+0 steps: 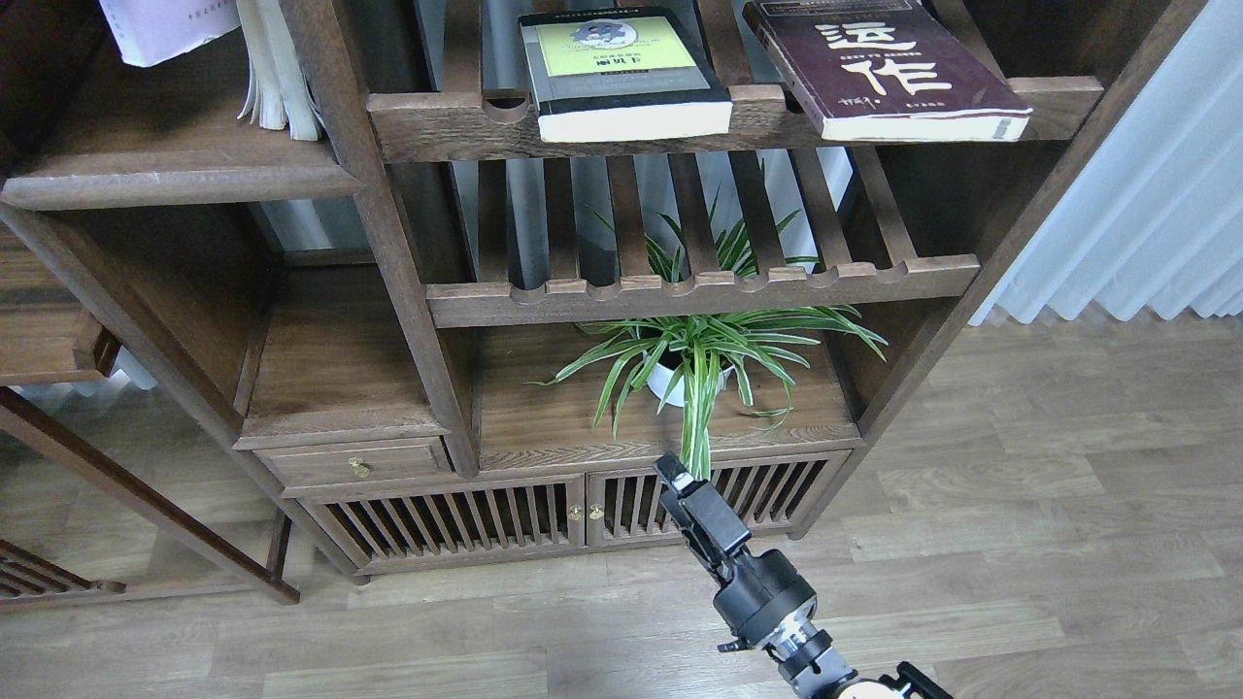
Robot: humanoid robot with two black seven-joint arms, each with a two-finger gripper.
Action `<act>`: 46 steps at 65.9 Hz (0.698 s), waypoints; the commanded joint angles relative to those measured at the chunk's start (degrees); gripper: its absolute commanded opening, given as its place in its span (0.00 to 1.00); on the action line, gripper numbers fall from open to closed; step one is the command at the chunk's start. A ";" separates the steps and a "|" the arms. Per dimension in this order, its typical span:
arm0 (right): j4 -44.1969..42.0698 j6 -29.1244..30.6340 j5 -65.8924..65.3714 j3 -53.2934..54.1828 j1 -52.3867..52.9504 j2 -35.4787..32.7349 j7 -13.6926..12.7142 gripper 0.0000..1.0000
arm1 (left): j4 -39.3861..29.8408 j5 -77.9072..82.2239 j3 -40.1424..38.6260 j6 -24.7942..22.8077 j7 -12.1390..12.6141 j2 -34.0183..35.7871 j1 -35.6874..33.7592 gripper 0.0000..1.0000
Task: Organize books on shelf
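The pale lavender-white book (165, 27) stands at the top left on the solid dark-brown shelf (184, 180). The thick black-grey book with a yellow-green panel (621, 73) lies flat on the upper slatted rack (437, 121). The dark maroon book with white Chinese characters (884, 68) lies flat to its right, overhanging the rack's front rail. My right gripper (677, 478) hangs low in front of the cabinet doors, far below the books and holding nothing. Its dark fingers cannot be told apart. My left arm is out of view.
Thin off-white volumes (277, 78) lean beside the lavender book. A spider plant in a white pot (689, 359) sits under the lower slatted rack (699, 291). A drawer (359, 464) and slatted cabinet doors (456, 519) are at the bottom. A white curtain (1146, 194) hangs at the right.
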 commanded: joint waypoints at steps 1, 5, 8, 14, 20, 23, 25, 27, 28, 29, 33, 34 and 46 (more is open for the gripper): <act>0.17 0.00 0.05 0.11 0.07 0.00 0.00 1.00 | 0.06 3.76 -2.59 0.00 -0.75 -0.49 0.08 0.06; 0.35 0.00 0.05 0.11 0.07 0.00 0.00 1.00 | 0.24 4.99 -3.65 0.00 -0.84 -0.49 0.17 0.06; 0.70 0.00 0.13 0.02 0.07 0.00 0.00 1.00 | 0.41 6.04 -4.00 0.00 -0.92 -0.49 0.17 0.06; 1.40 0.00 0.39 0.02 0.68 0.00 0.00 1.00 | 1.28 8.32 -3.91 0.00 -0.84 -1.45 -0.36 0.06; 1.76 0.00 2.32 0.20 2.79 0.00 0.00 1.00 | 1.90 9.82 -3.74 0.00 -0.92 -2.69 -0.97 0.06; 1.84 0.00 3.82 0.46 4.37 0.00 0.00 1.00 | 2.26 10.44 -3.65 0.00 -1.01 -3.39 -1.32 0.06; 2.02 0.00 4.52 0.72 4.99 0.00 0.00 1.00 | 2.34 10.71 -3.56 0.00 -1.01 -3.74 -1.50 0.06; 2.37 0.00 5.75 1.25 5.96 0.00 0.09 1.00 | 2.61 11.32 -3.56 0.00 -1.28 -4.18 -1.94 0.06; 2.55 0.00 6.02 1.43 6.14 0.00 0.09 1.00 | 2.61 11.50 -3.56 0.00 -1.28 -4.27 -2.03 0.06; 2.72 0.00 6.81 1.78 6.66 0.00 0.00 1.00 | 2.78 11.93 -3.47 0.00 -1.62 -4.53 -2.29 0.06; 3.51 0.00 7.95 2.48 7.72 0.00 0.09 1.00 | 3.40 13.16 -3.30 0.00 -2.59 -4.97 -3.17 0.06; 3.69 0.00 8.04 2.57 7.89 0.00 0.09 1.00 | 3.66 13.43 -3.12 0.00 -2.94 -4.97 -3.52 0.06; 6.32 0.00 8.31 2.57 8.42 0.00 0.09 1.00 | 5.68 13.96 -2.16 0.00 -6.81 -4.71 -5.54 0.06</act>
